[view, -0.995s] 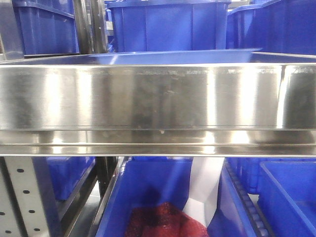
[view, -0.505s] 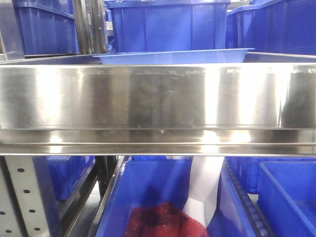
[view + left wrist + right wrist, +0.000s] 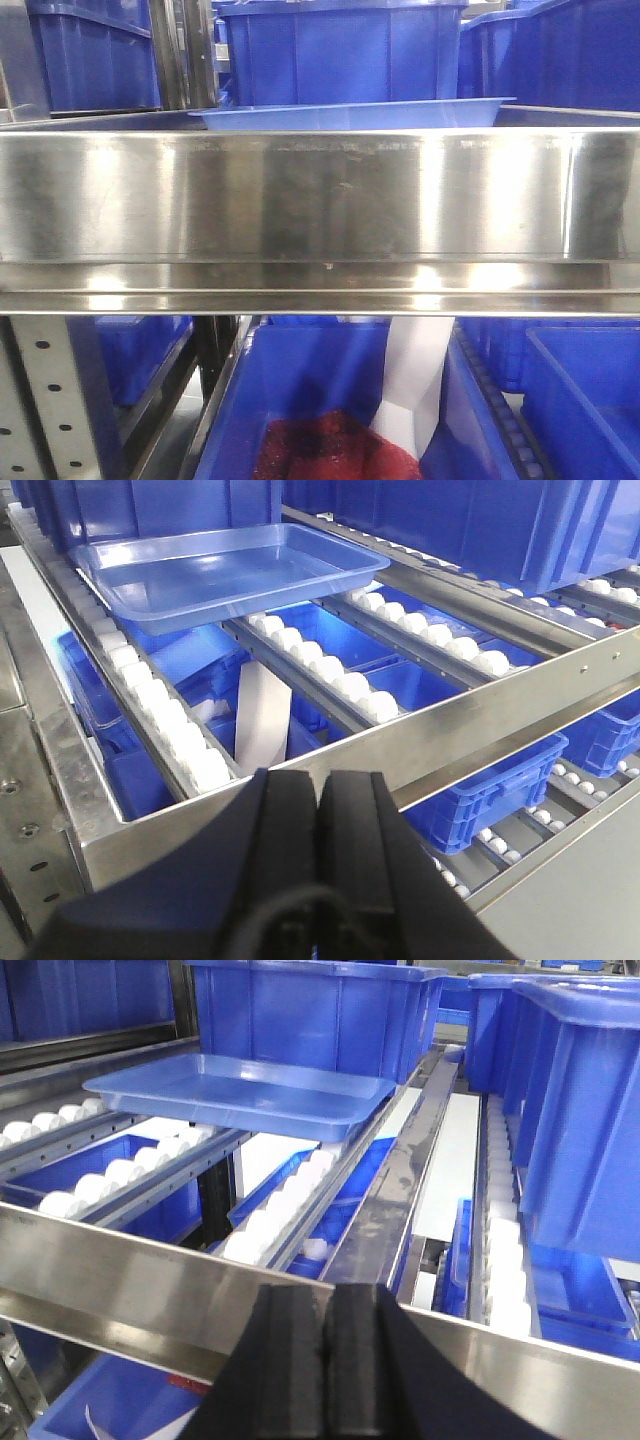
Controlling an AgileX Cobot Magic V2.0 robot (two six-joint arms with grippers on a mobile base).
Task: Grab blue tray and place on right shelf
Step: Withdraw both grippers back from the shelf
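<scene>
The blue tray (image 3: 232, 572) lies flat on the white rollers (image 3: 330, 670) of the right shelf (image 3: 320, 195), in front of a deep blue bin (image 3: 310, 1015). Both pincers, left (image 3: 320, 810) and right (image 3: 325, 1345), are closed, empty and apart from it. I judge the placing done; any retreat should go straight back, clear of the steel lip.

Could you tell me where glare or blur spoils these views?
Exterior front view: broad white glare bands streak the steel shelf lip, and only the blue tray's rim shows above it. Left wrist view: the left gripper is a dark close mass, the tray glossy but sharp. Right wrist view: the right gripper looks soft-edged, with mild reflections on the rail.
</scene>
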